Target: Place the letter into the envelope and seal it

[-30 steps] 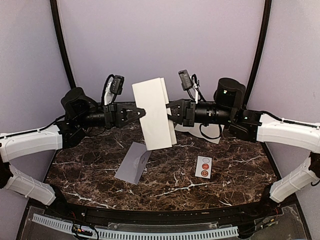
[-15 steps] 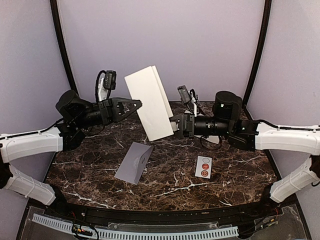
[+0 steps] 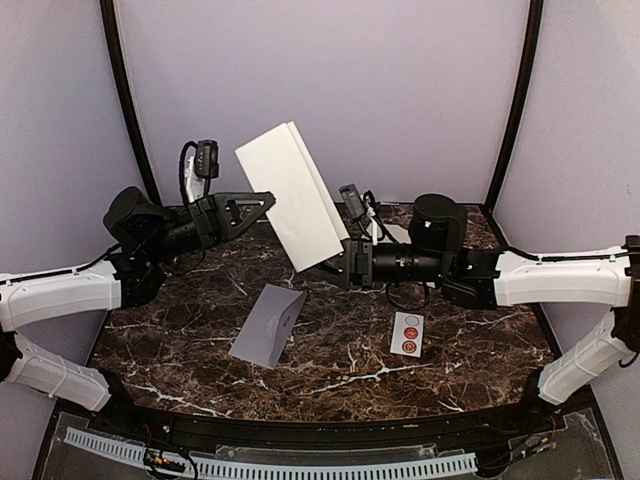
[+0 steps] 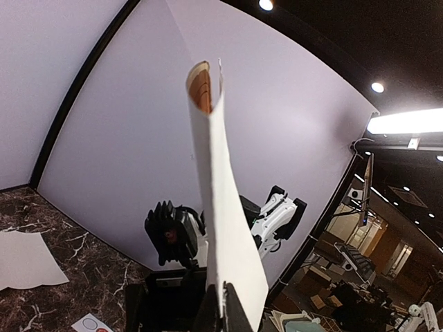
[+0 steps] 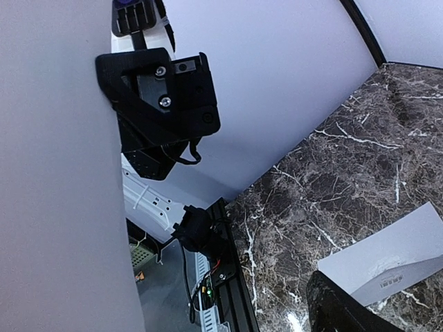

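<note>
The letter (image 3: 295,200), a folded white sheet, hangs tilted in the air above the back of the table. My left gripper (image 3: 268,203) is shut on its left edge. Seen edge-on in the left wrist view, the letter (image 4: 221,207) rises from my closed left gripper (image 4: 223,304). My right gripper (image 3: 334,266) is open just under the letter's lower right corner and holds nothing. In the right wrist view the letter (image 5: 55,180) fills the left side, well apart from one dark finger (image 5: 346,311). The grey-lavender envelope (image 3: 268,325) lies flat on the marble, front of centre; its corner (image 5: 387,263) shows too.
A white sticker strip (image 3: 406,333) with round seals lies right of the envelope. Another white sheet (image 3: 400,236) lies at the back, partly behind the right arm, and shows on the marble (image 4: 21,259). Purple walls close in the dark marble table (image 3: 470,350).
My right gripper has let go of the letter, opened and sunk lower to the left. My left gripper has raised the letter and tilted it up and leftward.
</note>
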Robot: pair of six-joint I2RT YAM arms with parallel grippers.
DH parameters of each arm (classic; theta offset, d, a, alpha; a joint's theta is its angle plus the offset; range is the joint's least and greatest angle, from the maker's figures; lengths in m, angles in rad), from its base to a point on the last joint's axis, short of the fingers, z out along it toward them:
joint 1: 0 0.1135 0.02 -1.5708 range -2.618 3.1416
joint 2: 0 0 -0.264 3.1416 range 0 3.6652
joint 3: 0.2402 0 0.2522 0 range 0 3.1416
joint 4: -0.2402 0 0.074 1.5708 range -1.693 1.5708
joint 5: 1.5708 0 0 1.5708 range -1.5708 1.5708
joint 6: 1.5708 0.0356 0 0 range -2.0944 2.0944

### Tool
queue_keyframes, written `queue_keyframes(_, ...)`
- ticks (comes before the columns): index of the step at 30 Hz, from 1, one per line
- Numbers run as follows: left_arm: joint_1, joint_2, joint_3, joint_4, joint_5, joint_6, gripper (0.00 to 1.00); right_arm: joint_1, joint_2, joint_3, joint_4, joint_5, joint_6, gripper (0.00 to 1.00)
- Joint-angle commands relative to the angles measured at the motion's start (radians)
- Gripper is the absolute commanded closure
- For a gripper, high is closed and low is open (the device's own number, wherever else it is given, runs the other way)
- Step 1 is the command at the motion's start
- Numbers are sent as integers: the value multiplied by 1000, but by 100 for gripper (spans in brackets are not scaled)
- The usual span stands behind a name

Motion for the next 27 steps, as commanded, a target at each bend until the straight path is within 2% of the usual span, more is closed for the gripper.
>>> queue_keyframes(1,-5,-42,-18,55,-41,-11,100,13,14,0,50,61,7,12)
queue_keyframes(7,-5,-47,-26,70,-49,-43,100,13,-15,-23,1,158,6,11)
queue_keyframes(13,-1,-86,-19,-5,-61,2,100,-18,-98,-72,-78,225,-13,8)
queue_keyframes(17,5,-121,-7,-161,-64,90,100,-75,-198,-122,-110,221,-28,2)
queue_keyframes(21,5,-120,41,-395,-5,211,100,-105,-272,-104,-166,189,-81,1)
queue_keyframes(25,3,-94,93,-564,74,308,100,-109,-270,-41,-197,88,-118,1)
queue_keyframes(27,1,-79,101,-579,120,319,100,-102,-246,1,-221,56,-133,1)
